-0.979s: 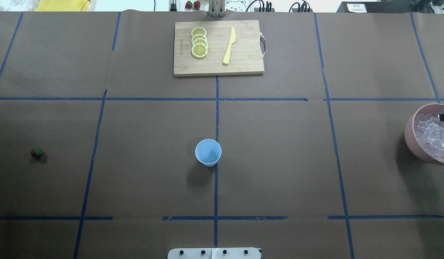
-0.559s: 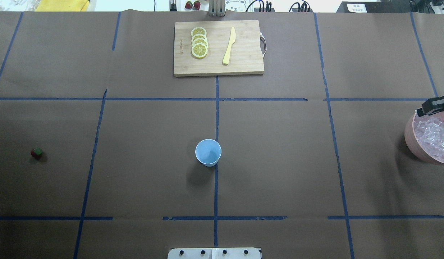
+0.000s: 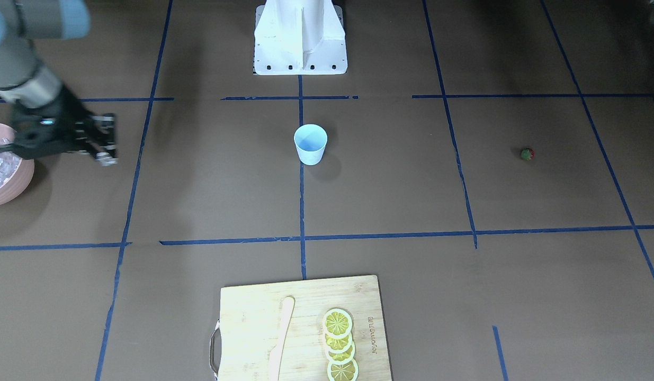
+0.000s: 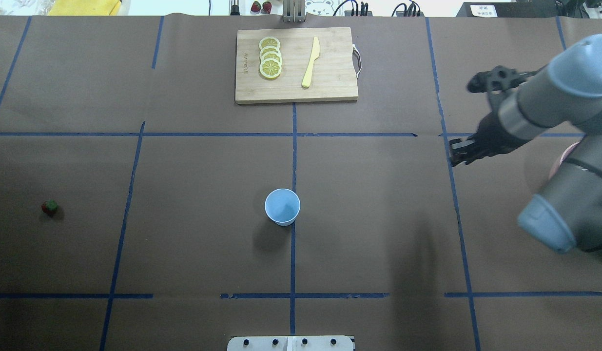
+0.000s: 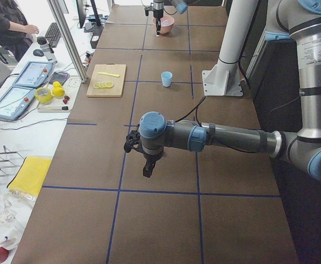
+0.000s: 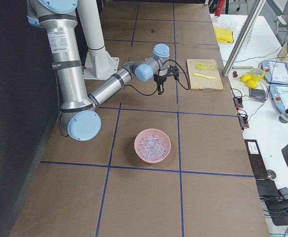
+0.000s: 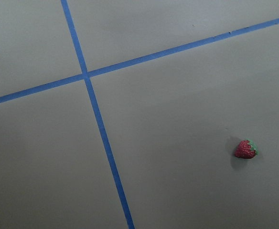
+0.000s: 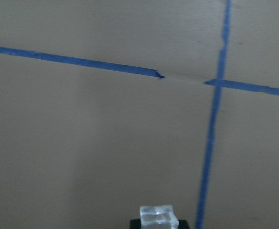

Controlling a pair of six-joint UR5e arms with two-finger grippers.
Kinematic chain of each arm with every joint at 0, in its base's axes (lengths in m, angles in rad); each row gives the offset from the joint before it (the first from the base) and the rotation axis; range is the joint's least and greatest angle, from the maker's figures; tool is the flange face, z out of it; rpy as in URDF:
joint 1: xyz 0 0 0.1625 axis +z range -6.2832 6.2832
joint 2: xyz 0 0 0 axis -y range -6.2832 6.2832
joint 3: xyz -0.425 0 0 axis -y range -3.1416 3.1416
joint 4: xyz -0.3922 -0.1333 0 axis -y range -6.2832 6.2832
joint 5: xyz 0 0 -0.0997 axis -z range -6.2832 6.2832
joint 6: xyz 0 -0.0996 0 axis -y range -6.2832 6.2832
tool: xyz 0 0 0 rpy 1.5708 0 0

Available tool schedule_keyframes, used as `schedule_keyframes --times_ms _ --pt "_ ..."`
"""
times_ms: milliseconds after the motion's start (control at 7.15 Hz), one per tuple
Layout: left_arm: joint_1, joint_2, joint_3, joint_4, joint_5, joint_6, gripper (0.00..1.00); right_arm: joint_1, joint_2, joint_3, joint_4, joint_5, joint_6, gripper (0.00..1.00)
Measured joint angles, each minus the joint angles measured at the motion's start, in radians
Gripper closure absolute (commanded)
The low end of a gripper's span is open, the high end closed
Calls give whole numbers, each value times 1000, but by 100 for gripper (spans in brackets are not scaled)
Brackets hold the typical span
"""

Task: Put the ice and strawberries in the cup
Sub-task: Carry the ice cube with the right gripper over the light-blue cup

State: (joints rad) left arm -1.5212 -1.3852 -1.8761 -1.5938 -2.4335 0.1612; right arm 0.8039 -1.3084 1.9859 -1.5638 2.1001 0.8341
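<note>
Right tool (image 4: 457,155): narrow, pinched on one ice cube (image 8: 158,215); cube shows between pads at bottom edge of wrist view.
Change: a second ago tool was at bowl (image 6: 152,145) by table's right edge. Now lifted clear, over bare table (image 4: 378,219), between bowl and cup (image 4: 282,206).
Reads as pick done, carry to cup under way.
Cup upright at centre, looks empty.
Left tool (image 5: 147,168): opening, cannot tell.
Strawberry (image 7: 245,149) on table far left, nothing touching it.
</note>
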Motion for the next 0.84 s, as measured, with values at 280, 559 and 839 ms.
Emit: schedule_keyframes --times_ms 280,559,839 --pt "0 0 0 0 0 0 0 -193 251 -44 -183 -158 221 100" --pt "0 0 1 1 0 0 0 -291 490 -177 -264 -232 376 100" --pt "1 0 5 3 0 0 0 -337 628 -313 -272 -275 457 99"
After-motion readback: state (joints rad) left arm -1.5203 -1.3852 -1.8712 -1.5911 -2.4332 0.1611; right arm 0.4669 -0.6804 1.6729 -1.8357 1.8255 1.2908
